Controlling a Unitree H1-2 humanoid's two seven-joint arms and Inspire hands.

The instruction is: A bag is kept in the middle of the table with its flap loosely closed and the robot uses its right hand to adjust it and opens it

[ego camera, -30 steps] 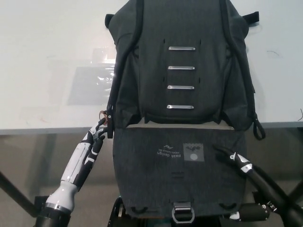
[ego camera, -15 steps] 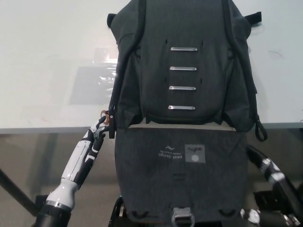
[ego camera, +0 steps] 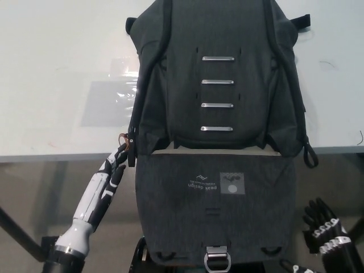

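Note:
A dark grey backpack (ego camera: 219,74) lies flat in the middle of the pale table (ego camera: 57,74). Several metal latch bars (ego camera: 217,105) run down its front. Its flap (ego camera: 216,210) is folded out and hangs over the table's near edge, with a metal buckle (ego camera: 218,259) at its lower end. My black right hand (ego camera: 324,230) is at the lower right, open with fingers apart, clear of the flap's right edge. My white left hand (ego camera: 115,168) rests by the bag's lower left corner, close to a side strap (ego camera: 132,149).
A clear plastic sheet (ego camera: 111,99) lies on the table left of the bag. The table's near edge (ego camera: 57,154) runs across the middle of the view, with floor below it. A strap loop (ego camera: 310,154) dangles at the bag's right corner.
My right hand has come off the flap's right side and dropped down and to the right, now clear of it. The flap stays hanging open. My left hand has barely moved.

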